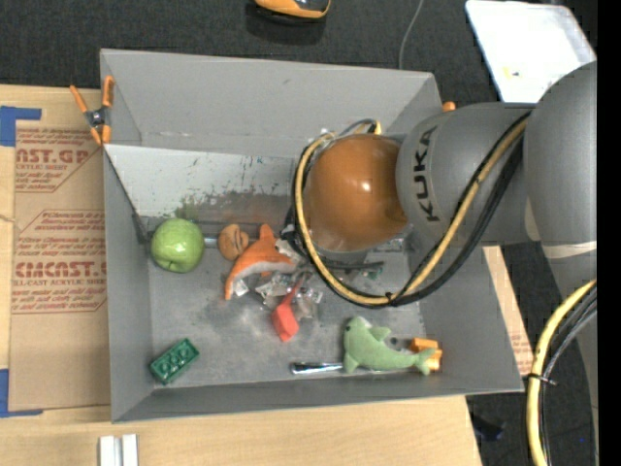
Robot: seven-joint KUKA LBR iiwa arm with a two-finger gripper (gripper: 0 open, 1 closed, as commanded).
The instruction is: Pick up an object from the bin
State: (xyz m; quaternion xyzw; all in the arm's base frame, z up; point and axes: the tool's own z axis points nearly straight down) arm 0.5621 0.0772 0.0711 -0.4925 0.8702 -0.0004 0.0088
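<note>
My gripper [294, 286] comes down under the orange dome in the middle of the bin, low over the floor. An orange and white toy animal [254, 258] lies against its left side, touching or nearly touching it. Just below the gripper a small red block [284, 321] lies on the floor. A small round brown thing [231, 240] sits beside the toy animal's upper left. Whether anything is held cannot be made out.
A green apple [178, 245] rests at the left wall. A green toy brick [173, 361] lies in the front left corner. At the front right are a green plush animal [380, 351], an orange block by its tail and a thin dark pen-like stick [315, 367]. The arm covers the bin's right side.
</note>
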